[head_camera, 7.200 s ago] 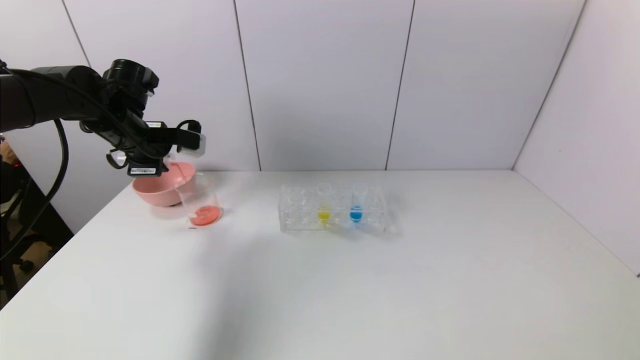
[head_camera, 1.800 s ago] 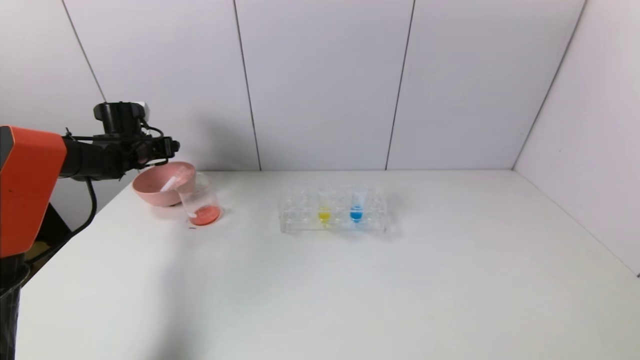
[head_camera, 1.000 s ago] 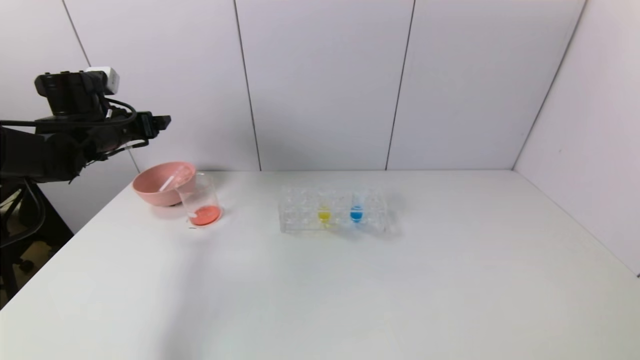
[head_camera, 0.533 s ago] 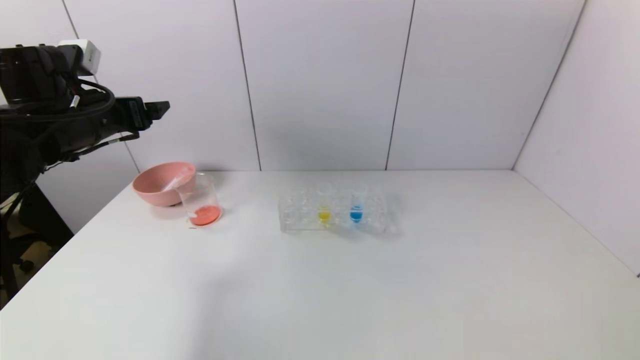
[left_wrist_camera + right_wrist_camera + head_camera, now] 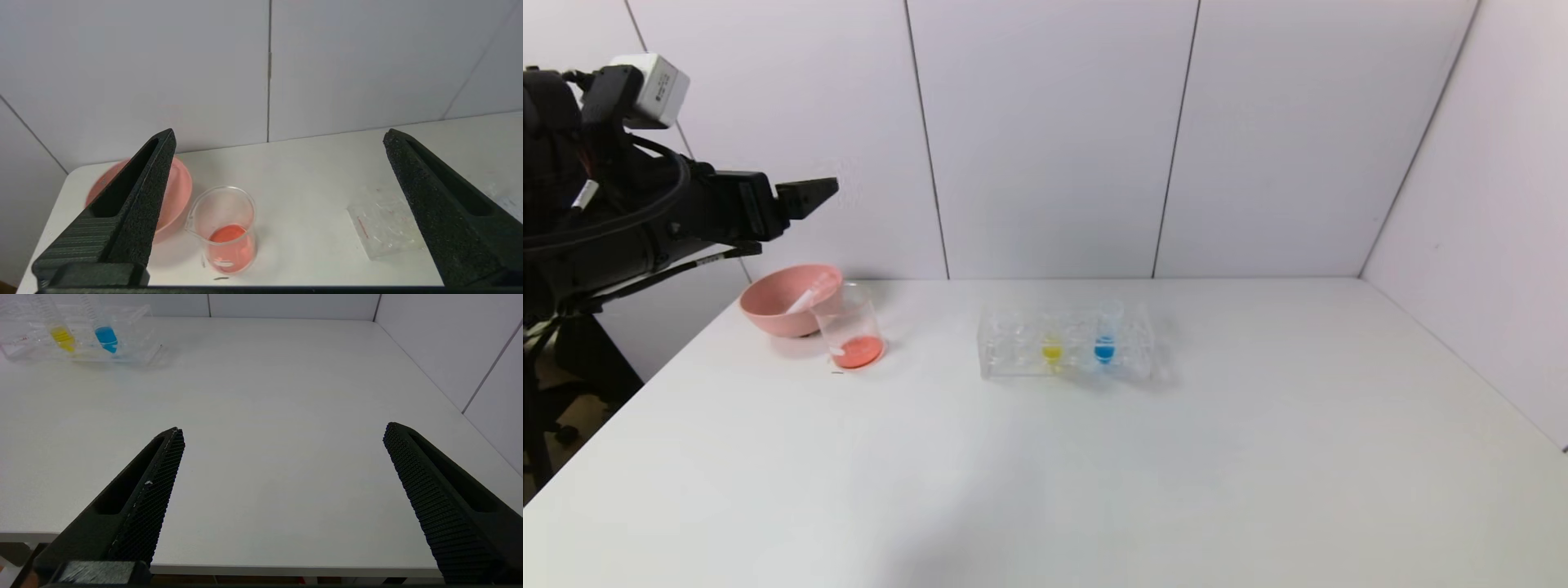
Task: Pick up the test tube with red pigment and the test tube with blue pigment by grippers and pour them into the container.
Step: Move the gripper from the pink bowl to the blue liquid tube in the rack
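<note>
The container (image 5: 849, 328) is a clear beaker with orange-red liquid at its bottom, seen too in the left wrist view (image 5: 227, 230). The test tube with red pigment (image 5: 809, 294) lies slanted in the pink bowl (image 5: 768, 310) and looks emptied. The test tube with blue pigment (image 5: 1104, 339) stands upright in the clear rack (image 5: 1013, 359), and also shows in the right wrist view (image 5: 103, 330). My left gripper (image 5: 817, 193) hangs open and empty, high above the bowl at the far left. My right gripper (image 5: 284, 428) is open and empty over the table's front edge.
A tube with yellow liquid (image 5: 1052, 343) stands in the rack beside the blue one. The bowl (image 5: 182, 192) touches the beaker on its far left side. White walls close the table at the back and right. The white table (image 5: 1176, 474) spreads wide toward me.
The left arm has risen from the bowl and swung a little toward the table's middle, jaws opening wide. Earlier it tipped the tube over the beaker; that tube now lies in the bowl.
</note>
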Controlling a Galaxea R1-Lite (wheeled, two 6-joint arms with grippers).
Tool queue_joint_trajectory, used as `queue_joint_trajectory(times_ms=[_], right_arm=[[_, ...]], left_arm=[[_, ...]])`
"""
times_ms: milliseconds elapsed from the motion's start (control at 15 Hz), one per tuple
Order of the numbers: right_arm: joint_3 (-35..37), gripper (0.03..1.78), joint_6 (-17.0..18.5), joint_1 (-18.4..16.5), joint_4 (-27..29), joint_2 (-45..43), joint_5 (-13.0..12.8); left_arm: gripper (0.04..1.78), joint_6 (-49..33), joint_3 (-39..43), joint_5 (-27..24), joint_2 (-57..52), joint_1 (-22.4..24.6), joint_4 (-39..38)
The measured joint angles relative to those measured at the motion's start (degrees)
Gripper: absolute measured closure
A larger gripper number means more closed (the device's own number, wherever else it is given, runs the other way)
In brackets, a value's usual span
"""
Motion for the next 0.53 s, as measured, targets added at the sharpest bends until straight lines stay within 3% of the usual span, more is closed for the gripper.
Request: queue_joint_trajectory(times_ms=[533], right_arm=[[0.00, 0.04, 0.00, 0.05, 0.00, 0.00, 0.02]], left_arm=[[0.05, 0.04, 7.74, 0.50, -5.40, -13.20, -0.55]])
